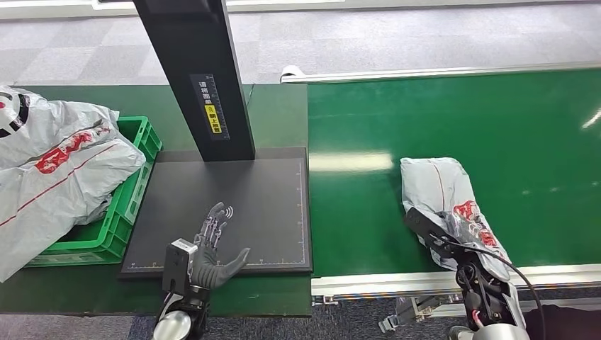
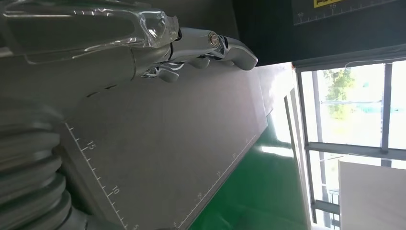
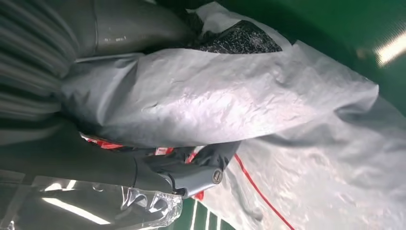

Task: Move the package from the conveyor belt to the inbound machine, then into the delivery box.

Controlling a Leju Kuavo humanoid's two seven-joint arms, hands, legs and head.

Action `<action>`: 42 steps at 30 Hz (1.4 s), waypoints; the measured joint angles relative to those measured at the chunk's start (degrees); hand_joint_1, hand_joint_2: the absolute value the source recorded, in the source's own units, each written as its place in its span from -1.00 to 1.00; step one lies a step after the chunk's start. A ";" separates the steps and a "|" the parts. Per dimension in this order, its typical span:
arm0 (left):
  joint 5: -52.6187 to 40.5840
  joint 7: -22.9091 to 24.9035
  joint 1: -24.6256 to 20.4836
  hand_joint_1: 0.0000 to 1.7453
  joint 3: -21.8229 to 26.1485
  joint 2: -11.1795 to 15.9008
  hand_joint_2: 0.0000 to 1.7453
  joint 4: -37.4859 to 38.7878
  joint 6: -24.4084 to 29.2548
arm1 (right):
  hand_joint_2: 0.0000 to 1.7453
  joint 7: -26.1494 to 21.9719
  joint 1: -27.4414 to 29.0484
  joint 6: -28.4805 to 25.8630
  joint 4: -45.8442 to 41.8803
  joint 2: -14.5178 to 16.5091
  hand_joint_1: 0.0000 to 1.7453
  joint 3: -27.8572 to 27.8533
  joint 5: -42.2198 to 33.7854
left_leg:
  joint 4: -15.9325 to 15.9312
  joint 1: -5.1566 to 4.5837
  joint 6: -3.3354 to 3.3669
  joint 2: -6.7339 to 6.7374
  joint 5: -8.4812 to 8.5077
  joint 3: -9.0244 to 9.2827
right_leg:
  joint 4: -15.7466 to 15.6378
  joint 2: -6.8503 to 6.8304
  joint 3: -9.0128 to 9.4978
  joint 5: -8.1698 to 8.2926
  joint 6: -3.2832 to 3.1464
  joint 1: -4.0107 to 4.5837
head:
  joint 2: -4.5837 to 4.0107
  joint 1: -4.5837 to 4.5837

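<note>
The package point(image 1: 443, 205) lies on the belt point(image 1: 496, 127), just right of the scanner plate point(image 1: 269, 191). The right hand point(image 1: 443, 237) has its fingers point(image 3: 201, 175) wrapped into the package's near end, film bunched in the grip, likely so the limp bag can be carried across. The left hand point(image 1: 212, 248) hovers over the plate's near edge, holding nothing, fingers point(image 2: 225, 45) spread, seemingly ready to receive. Left of the plate, the crate point(image 1: 131, 184) already holds bags point(image 1: 57, 170).

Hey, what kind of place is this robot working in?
Most likely a parcel sorting or logistics station: a green conveyor belt carries a grey plastic mailer package, a black scanning platform with ruler markings sits beside it, and a green crate holds more grey bags.
</note>
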 joint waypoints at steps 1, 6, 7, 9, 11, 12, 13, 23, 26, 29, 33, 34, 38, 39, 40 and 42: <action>0.00 0.00 0.23 -1.00 0.01 0.01 1.00 -0.15 0.02 | 1.00 -0.48 0.22 -0.18 -0.46 0.00 1.00 -0.03 -0.48 | 0.00 0.00 0.00 0.00 0.00 0.00 | 0.00 0.00 -0.01 0.00 0.00 0.00 | 0.00 0.00; 0.02 -0.01 0.87 -1.00 0.02 0.04 1.00 -0.66 0.08 | 1.00 -2.08 1.07 -0.68 -2.11 0.03 1.00 -0.11 -1.88 | 0.00 0.01 0.00 0.00 0.00 -0.04 | 0.00 0.00 -0.03 -0.01 0.00 0.01 | 0.00 0.01; 0.02 -0.02 0.94 -1.00 0.03 0.05 1.00 -0.68 0.10 | 1.00 -2.84 1.30 -0.98 -2.42 0.04 1.00 -0.12 -2.67 | 0.00 0.01 0.00 -0.01 0.00 -0.07 | 0.00 0.00 -0.04 -0.01 0.00 0.01 | 0.00 0.02; 0.09 -0.23 1.06 -1.00 0.05 0.09 1.00 -0.74 0.23 | 1.00 -5.04 1.91 -1.77 -3.23 0.16 1.00 -0.14 -5.02 | -0.01 0.01 0.00 -0.01 0.00 -0.12 | 0.01 0.00 -0.07 0.00 0.00 0.01 | 0.00 0.01; -0.05 -1.39 1.15 -1.00 0.16 0.13 1.00 -0.95 1.46 | 1.00 -7.81 2.64 -2.59 -4.38 0.47 1.00 -0.17 -8.26 | -0.01 0.01 0.00 0.00 0.00 -0.18 | 0.01 0.00 -0.13 0.00 0.00 0.01 | 0.00 0.01; -0.47 -2.77 1.22 -1.00 0.31 0.07 1.00 -1.19 3.35 | 1.00 -9.46 3.03 -3.03 -5.15 0.74 1.00 -0.27 -10.38 | -0.01 0.01 0.00 0.01 0.00 -0.20 | 0.02 0.00 -0.16 0.00 0.00 0.01 | 0.00 0.01; -0.93 -4.49 1.29 -1.00 0.49 -0.05 1.00 -1.53 5.89 | 1.00 -11.41 3.42 -3.60 -6.01 1.10 1.00 -0.41 -12.89 | -0.01 0.01 -0.01 0.01 0.00 -0.22 | 0.02 0.00 -0.19 0.01 0.00 0.01 | 0.00 0.00; 2.13 -14.94 1.43 -1.00 1.58 -1.26 1.00 -8.12 24.81 | 1.00 -29.21 5.65 -18.22 -19.67 7.11 1.00 -0.14 -25.14 | -0.02 0.02 -0.01 -0.04 0.02 -0.38 | 0.04 -0.05 -0.32 0.00 0.00 0.01 | 0.00 0.01; 2.49 -15.24 1.24 -1.00 1.60 -1.43 1.00 -10.14 27.59 | 1.00 -30.33 5.56 -20.10 -22.46 7.98 1.00 2.48 -21.29 | -0.01 0.01 -0.01 -0.04 0.02 -0.39 | 0.04 -0.05 -0.32 0.00 0.00 0.00 | 0.00 0.01; 2.77 -15.29 0.98 -1.00 1.57 -1.45 1.00 -11.45 28.46 | 1.00 -30.79 5.42 -20.19 -24.09 8.26 1.00 6.81 -15.39 | -0.01 0.01 -0.01 -0.03 0.02 -0.38 | 0.04 -0.05 -0.32 0.00 0.00 0.00 | 0.00 0.01; 3.50 -15.30 0.70 -1.00 1.55 -1.43 1.00 -12.10 27.93 | 1.00 -30.73 4.79 -19.30 -24.55 8.24 1.00 13.79 -6.14 | -0.02 0.03 -0.01 -0.03 0.03 -0.39 | 0.04 -0.05 -0.33 0.00 -0.01 0.02 | 0.00 -0.01; 3.64 -15.30 0.60 -1.00 1.55 -1.42 1.00 -12.11 27.72 | 1.00 -30.56 4.51 -19.00 -24.50 8.17 1.00 15.60 -4.15 | -0.02 0.03 -0.01 -0.03 0.03 -0.40 | 0.05 -0.05 -0.33 0.00 -0.01 0.03 | 0.00 -0.01; 3.98 -15.30 -0.33 -1.00 1.45 -1.42 1.00 -11.90 26.85 | 1.00 -29.60 1.89 -15.91 -21.83 7.70 1.00 24.63 4.11 | -0.02 0.04 -0.01 -0.01 0.03 -0.40 | 0.06 -0.04 -0.35 0.00 -0.01 0.04 | 0.01 0.01; 4.14 -15.30 -0.64 -1.00 1.42 -1.42 1.00 -11.76 26.72 | 1.00 -29.43 0.88 -14.93 -20.36 7.63 1.00 27.17 5.53 | -0.02 0.04 -0.01 -0.01 0.04 -0.40 | 0.06 -0.04 -0.34 0.00 -0.01 0.04 | 0.01 0.01; 4.43 -15.30 -0.92 -1.00 1.38 -1.43 1.00 -11.62 26.61 | 1.00 -29.28 -0.25 -14.02 -18.69 7.60 1.00 29.71 6.45 | -0.02 0.04 -0.01 -0.01 0.04 -0.40 | 0.06 -0.04 -0.35 0.00 -0.01 0.04 | 0.01 0.01; 5.07 -15.30 -1.40 -1.00 1.27 -1.43 1.00 -11.26 26.42 | 1.00 -29.01 -2.52 -12.74 -15.22 7.61 1.00 34.65 7.26 | -0.01 0.03 -0.01 -0.02 0.05 -0.40 | 0.06 -0.05 -0.35 0.00 -0.01 0.03 | 0.00 0.01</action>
